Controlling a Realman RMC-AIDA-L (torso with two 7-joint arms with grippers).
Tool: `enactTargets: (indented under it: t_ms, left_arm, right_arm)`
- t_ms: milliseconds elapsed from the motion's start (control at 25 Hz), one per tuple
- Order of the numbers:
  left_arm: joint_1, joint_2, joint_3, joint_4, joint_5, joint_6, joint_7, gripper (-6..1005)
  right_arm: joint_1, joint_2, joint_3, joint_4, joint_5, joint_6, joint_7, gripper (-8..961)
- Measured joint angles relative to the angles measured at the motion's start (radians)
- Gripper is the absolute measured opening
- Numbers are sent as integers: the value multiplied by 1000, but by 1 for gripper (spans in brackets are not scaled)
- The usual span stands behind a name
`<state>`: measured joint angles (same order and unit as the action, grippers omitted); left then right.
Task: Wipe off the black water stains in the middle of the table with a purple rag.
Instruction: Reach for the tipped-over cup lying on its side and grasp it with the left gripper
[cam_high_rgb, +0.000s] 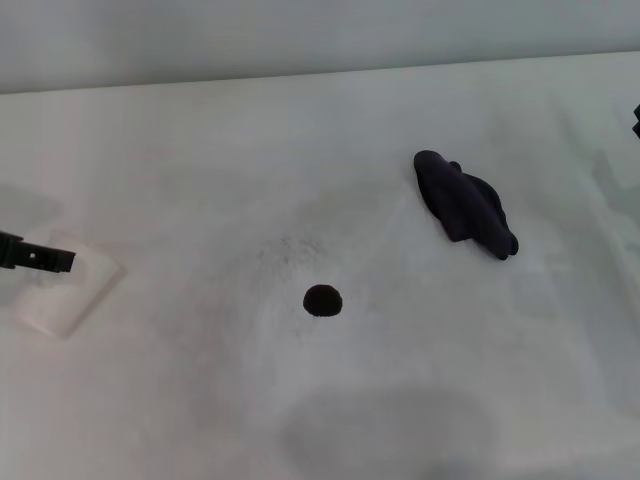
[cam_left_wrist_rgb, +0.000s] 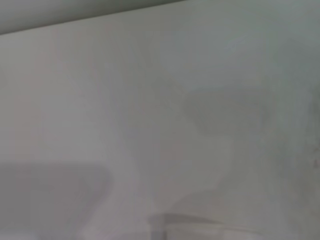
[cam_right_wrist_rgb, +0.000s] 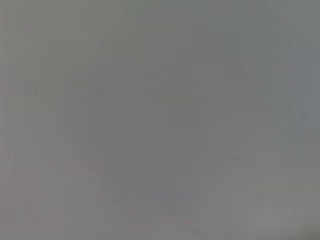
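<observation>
The purple rag lies crumpled on the white table, right of the middle, in the head view. The black water stain is a small round spot near the middle, left of and nearer than the rag. My left gripper shows only as a dark tip at the far left edge, well away from both. My right gripper is a dark sliver at the far right edge, beyond the rag. Both wrist views show only blank surface.
A white flat pad lies on the table under the left gripper tip. A faint grey speckled smudge sits just behind the black spot. The table's far edge meets a pale wall.
</observation>
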<state>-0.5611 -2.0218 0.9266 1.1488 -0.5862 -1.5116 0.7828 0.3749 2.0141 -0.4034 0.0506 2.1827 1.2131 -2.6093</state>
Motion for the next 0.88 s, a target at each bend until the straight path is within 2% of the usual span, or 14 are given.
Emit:
enactTargets:
  t_ms: [880]
  left_arm:
    - [-4, -15, 3, -154, 6, 157, 101, 852]
  right_arm:
    - [2, 2, 0, 0, 1, -23, 0, 824]
